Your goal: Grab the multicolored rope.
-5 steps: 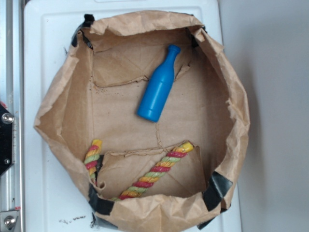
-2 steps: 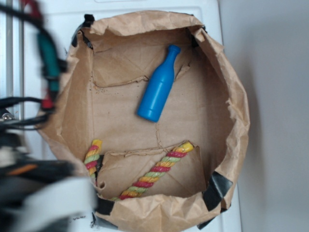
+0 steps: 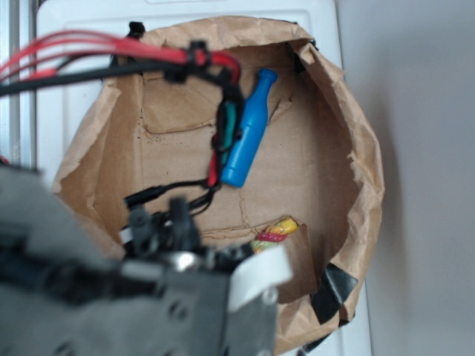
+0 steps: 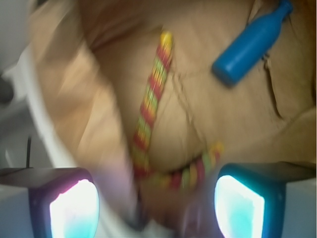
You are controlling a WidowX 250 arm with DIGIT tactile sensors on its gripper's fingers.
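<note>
Multicolored rope lies on the floor of the brown paper bag, bent in a V, one end near the blue bottle. Gripper hovers above the rope's bend, jaws spread apart and empty, no contact. Exterior view: arm covers most of the rope.
</note>
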